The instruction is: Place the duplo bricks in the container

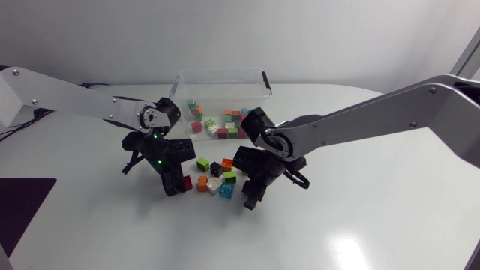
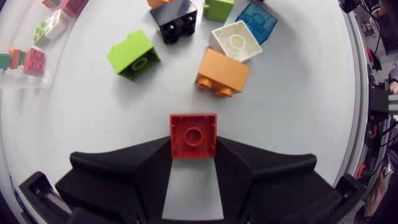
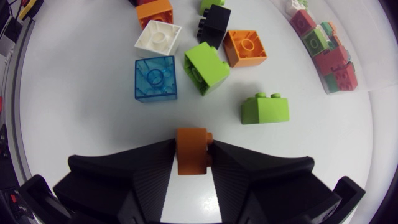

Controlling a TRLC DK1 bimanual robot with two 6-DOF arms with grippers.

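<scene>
My left gripper (image 2: pixel 193 155) is shut on a red brick (image 2: pixel 193 134), both fingers against its sides; in the head view this gripper (image 1: pixel 178 184) stands on the table left of the loose pile. My right gripper (image 3: pixel 193 163) is shut on an orange brick (image 3: pixel 192 148) and stands right of the pile (image 1: pixel 250 198). Between the two grippers lie loose bricks: green (image 1: pixel 203 163), black (image 1: pixel 216 168), white (image 1: pixel 216 187), blue (image 1: pixel 226 193). The clear container (image 1: pixel 262 84) stands behind them with several bricks inside.
Ahead of the left gripper lie an orange brick (image 2: pixel 222 71), a white one (image 2: pixel 236 41) and a green one (image 2: pixel 133 55). Ahead of the right gripper lie a clear blue brick (image 3: pixel 155 78) and two green ones (image 3: pixel 206 68) (image 3: pixel 265 109).
</scene>
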